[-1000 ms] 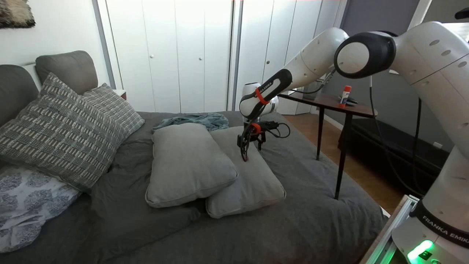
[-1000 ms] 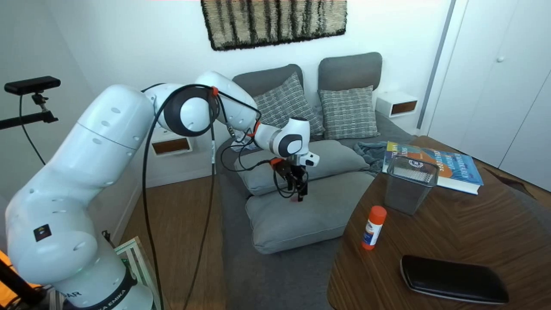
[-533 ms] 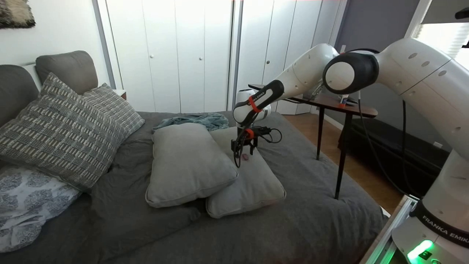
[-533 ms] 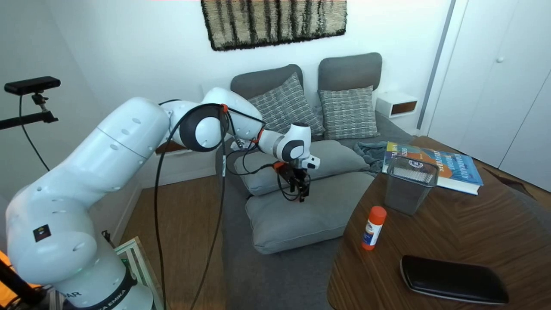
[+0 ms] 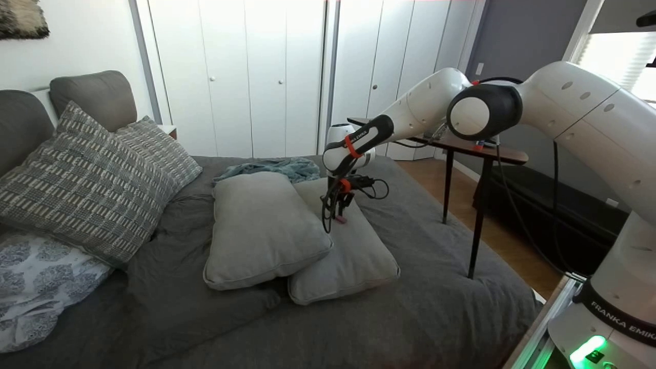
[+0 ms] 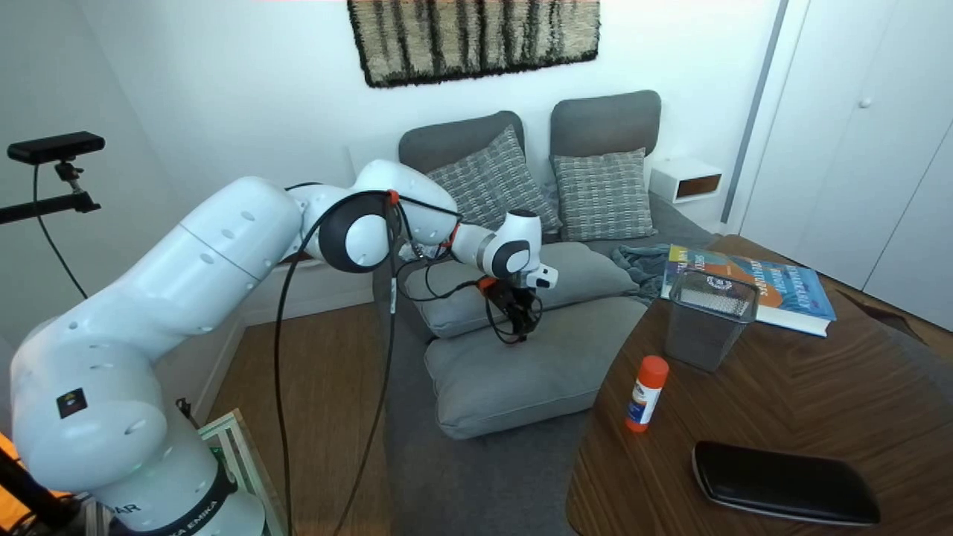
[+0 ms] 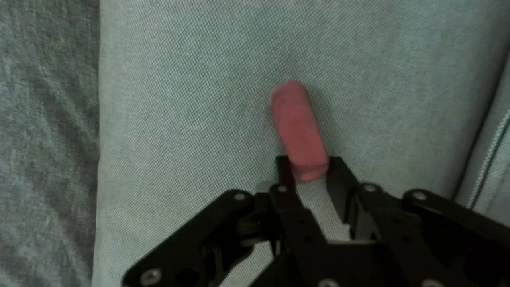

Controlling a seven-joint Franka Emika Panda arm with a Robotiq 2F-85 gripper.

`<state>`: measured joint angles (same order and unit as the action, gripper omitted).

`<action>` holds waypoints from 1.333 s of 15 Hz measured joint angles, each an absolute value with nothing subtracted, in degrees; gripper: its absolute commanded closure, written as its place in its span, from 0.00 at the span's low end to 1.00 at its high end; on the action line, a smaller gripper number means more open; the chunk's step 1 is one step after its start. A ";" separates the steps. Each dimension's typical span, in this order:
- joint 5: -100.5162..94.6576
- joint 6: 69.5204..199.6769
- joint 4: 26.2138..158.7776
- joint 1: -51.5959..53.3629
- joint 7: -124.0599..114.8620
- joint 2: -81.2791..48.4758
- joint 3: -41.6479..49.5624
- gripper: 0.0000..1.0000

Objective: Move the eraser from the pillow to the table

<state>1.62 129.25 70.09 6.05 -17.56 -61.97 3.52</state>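
The eraser [image 7: 299, 123] is a small pink-red block, right by the surface of the pale grey pillow [image 7: 191, 127]. My gripper [image 7: 308, 169] is closing on its near end, a fingertip at each side, while the far end sticks out past them. Whether the eraser still touches the fabric I cannot tell. In an exterior view the eraser [image 5: 340, 219] shows as a pink speck under the gripper [image 5: 338, 211], over the pillow [image 5: 364, 261]. The dark brown table [image 6: 789, 402] stands apart from the pillow in both exterior views.
On the table are a glue stick [image 6: 646, 393], a mesh cup [image 6: 707, 327], a book [image 6: 767, 290] and a black case [image 6: 782, 484]. A puffier grey pillow [image 5: 266, 230] overlaps the eraser's pillow. Cables [image 5: 328, 215] hang beside the gripper.
The arm has come lower, and the gripper has shifted a little toward the puffier pillow. Its jaws have gone from open to closing on the eraser.
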 measured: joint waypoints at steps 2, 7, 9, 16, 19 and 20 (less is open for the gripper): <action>1.62 129.26 69.83 5.92 -17.56 -61.19 3.52 0.94; 1.62 129.30 72.34 4.67 -17.57 -54.08 4.23 0.94; 1.57 129.89 75.22 4.36 -18.32 -49.80 5.98 0.94; -1.60 138.89 91.28 4.09 -27.53 -32.39 15.41 0.77; -1.78 139.49 95.95 3.98 -27.52 -27.81 15.33 0.94; -1.53 139.70 95.73 3.76 -27.91 -27.84 15.03 0.94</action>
<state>-1.53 139.70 95.73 3.76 -27.91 -27.84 15.03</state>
